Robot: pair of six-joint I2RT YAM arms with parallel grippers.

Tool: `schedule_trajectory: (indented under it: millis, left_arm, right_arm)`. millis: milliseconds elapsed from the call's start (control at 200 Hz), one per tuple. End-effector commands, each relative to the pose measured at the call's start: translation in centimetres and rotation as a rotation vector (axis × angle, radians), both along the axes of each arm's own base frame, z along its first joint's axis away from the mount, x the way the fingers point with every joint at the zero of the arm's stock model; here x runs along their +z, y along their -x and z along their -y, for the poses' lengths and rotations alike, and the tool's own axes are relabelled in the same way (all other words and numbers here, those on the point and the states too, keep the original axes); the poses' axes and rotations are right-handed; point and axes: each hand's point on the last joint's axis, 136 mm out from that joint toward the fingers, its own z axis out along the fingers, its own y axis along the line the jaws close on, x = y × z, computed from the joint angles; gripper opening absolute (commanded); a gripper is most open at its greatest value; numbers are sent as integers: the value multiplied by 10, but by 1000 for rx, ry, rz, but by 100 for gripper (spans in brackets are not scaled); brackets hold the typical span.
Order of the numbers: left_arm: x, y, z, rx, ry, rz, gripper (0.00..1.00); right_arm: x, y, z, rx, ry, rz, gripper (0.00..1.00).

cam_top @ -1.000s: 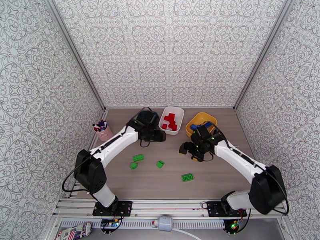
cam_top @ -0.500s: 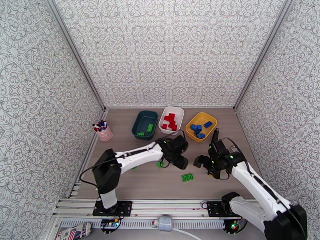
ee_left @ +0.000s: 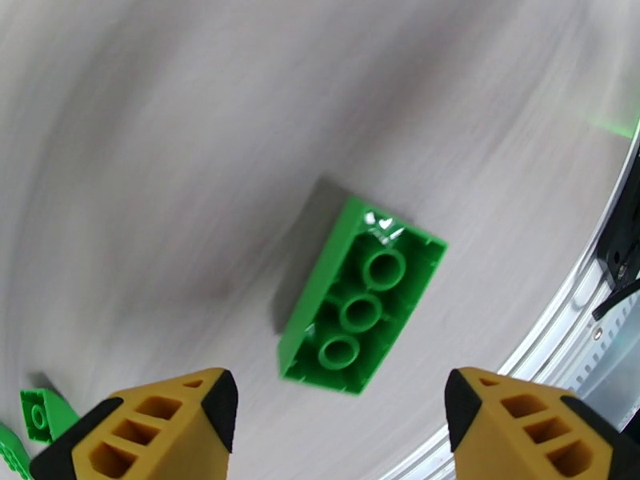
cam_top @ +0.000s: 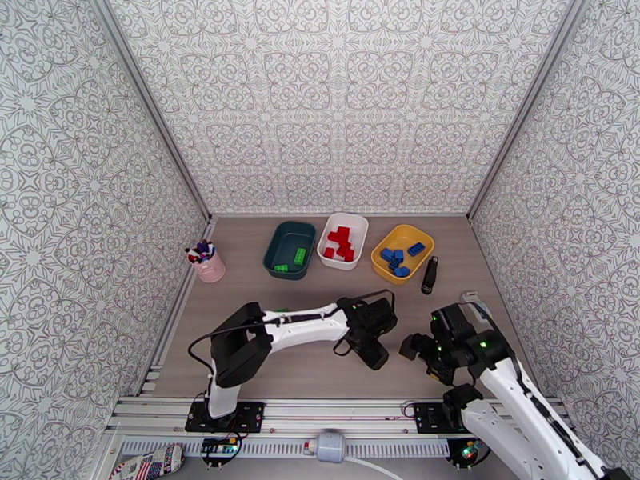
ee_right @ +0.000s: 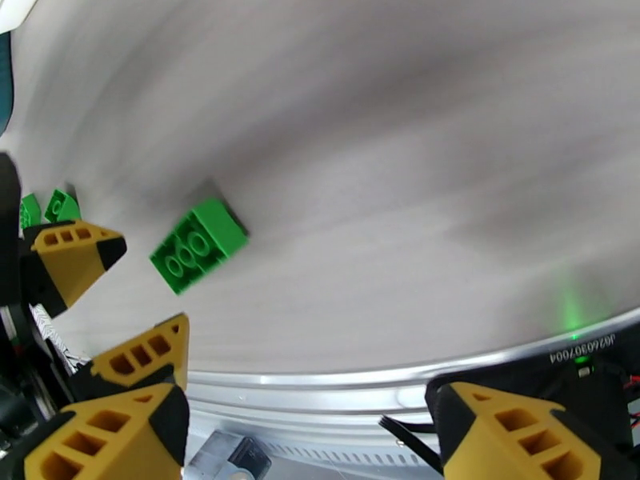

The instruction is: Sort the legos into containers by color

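Left gripper (ee_left: 340,430): yellow-padded fingers spread apart with nothing between them, poised above the long green plastic brick (ee_left: 360,302).
Target brick: lies upside down on the grey wood-grain table (ee_left: 200,114), hollow tubes facing up, skewed to the finger line. In the right wrist view the same brick (ee_right: 198,244) sits near the front rail, just beyond the left gripper's fingers (ee_right: 72,258).
Right gripper (ee_right: 308,434): fingers parted, empty, low over the table's near edge.
Other loose legos: small green pieces (ee_left: 36,414) lie near the left finger.
Containers: dark teal plastic tray (cam_top: 290,250) holds green bricks; white tray (cam_top: 343,240) holds red; yellow tray (cam_top: 402,253) holds blue. All stand at the far side, well apart from the target.
Risk, misalignment: closing across the skewed brick may twist it or squirt it out sideways.
Risk, collision: both wrists work close together near the rail; a lift could bring them into contact.
No risk from blur: both wrist views show the brick sharply, so the brick's position is plain.
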Motion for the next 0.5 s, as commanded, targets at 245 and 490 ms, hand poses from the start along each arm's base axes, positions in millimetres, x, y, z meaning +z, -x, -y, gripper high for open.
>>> schedule_trajectory:
  millis: [245, 490]
  left_arm:
    - [-25, -5, 14, -52, -47, 31, 73]
    - [-35, -16, 11, -13, -86, 54, 60]
  right_arm:
    - [-5, 20, 7, -28, 5, -54, 84]
    - [-4, 17, 4, -29, -8, -53, 84]
